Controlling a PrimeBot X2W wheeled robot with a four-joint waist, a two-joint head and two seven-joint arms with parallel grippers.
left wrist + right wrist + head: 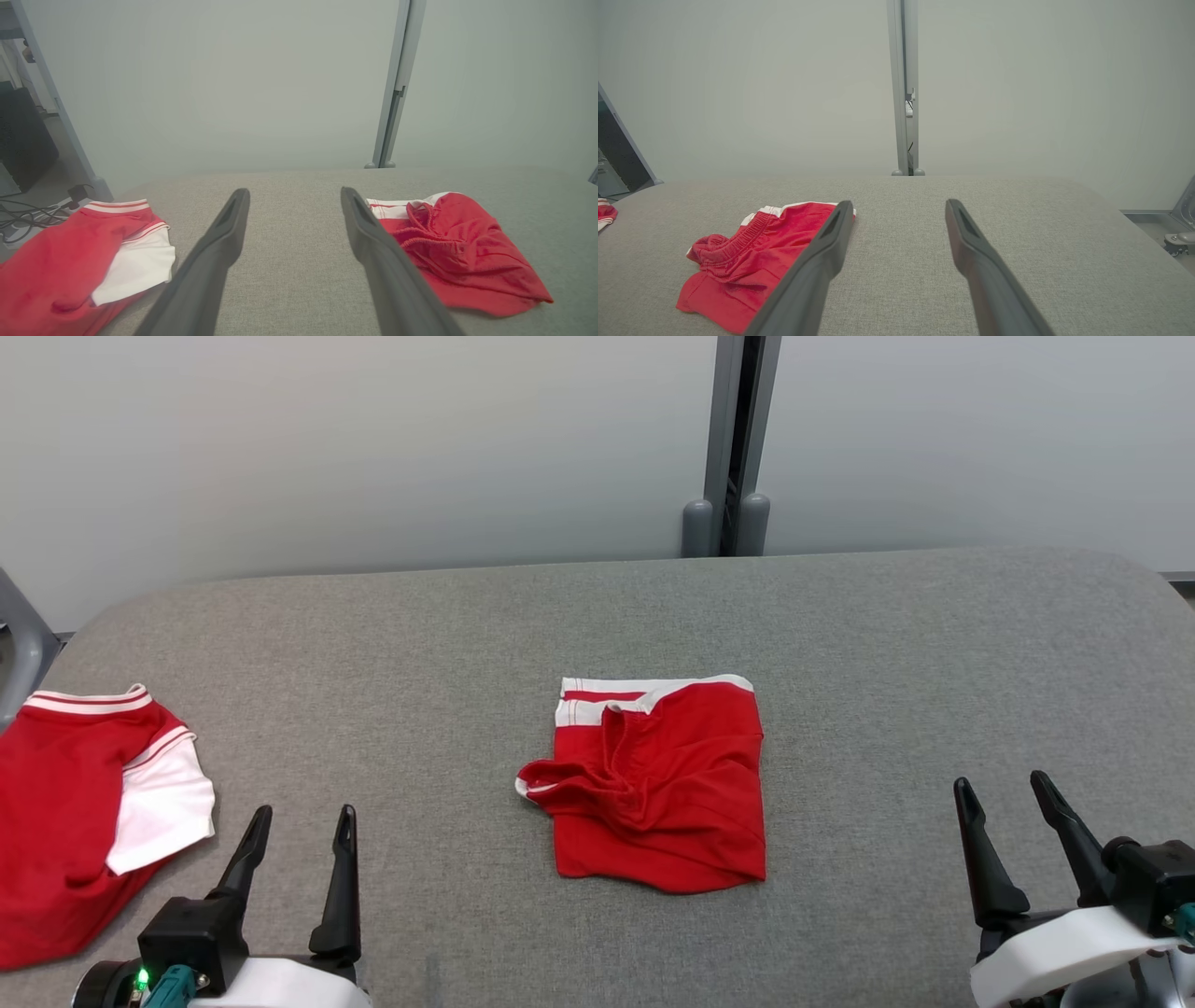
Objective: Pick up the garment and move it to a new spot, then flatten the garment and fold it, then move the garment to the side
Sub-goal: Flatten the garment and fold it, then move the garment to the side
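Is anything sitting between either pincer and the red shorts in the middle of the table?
Nothing visible. Only bare grey table lies between the red shorts and the left pincer, and likewise the right pincer. The red and white shirt lies at the table's left edge, beyond the left pincer, off both paths.

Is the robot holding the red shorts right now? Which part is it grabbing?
Nothing is held. The left gripper and right gripper are both open and empty, apart from the red shorts lying on the table.

Garment (663, 793) soft red cloth, rumpled; table (840, 644) grey woven fabric, matt; fingers (341, 877) matt dark plastic.
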